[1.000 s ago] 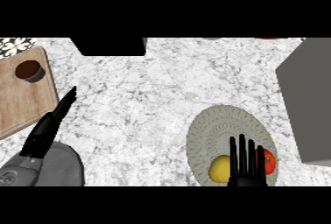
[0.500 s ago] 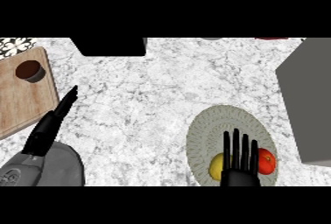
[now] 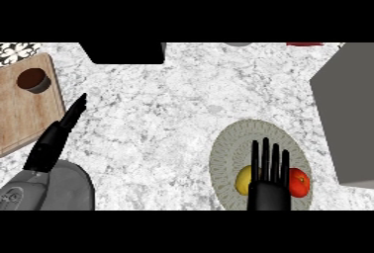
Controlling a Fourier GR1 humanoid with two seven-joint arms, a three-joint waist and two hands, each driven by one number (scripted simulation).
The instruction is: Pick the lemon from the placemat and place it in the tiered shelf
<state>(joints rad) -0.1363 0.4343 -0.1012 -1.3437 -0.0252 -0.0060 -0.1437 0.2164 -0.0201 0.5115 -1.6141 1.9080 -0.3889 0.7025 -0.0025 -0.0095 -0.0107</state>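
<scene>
1. Since 0.5 s ago, almost nothing has shifted in the head view: the right hand sits at nearly the same spot over the placemat, and the left hand has not moved.
2. Right hand: it comes in from the lower edge with its fingers straight and pointing up the view, open and holding nothing. It lies between the lemon and a red tomato, hiding part of each.
3. Lemon: it rests on the round, pale green placemat, at the mat's lower part, just left of the right hand.
4. Left hand: it shows at the left side, fingers straight and together, slanting up towards a wooden cutting board. It is open and well apart from the placemat.
5. On the board stands a small dark brown cup.
6. At the right edge a large grey block stands beside the placemat; whether it is the tiered shelf cannot be told.
</scene>
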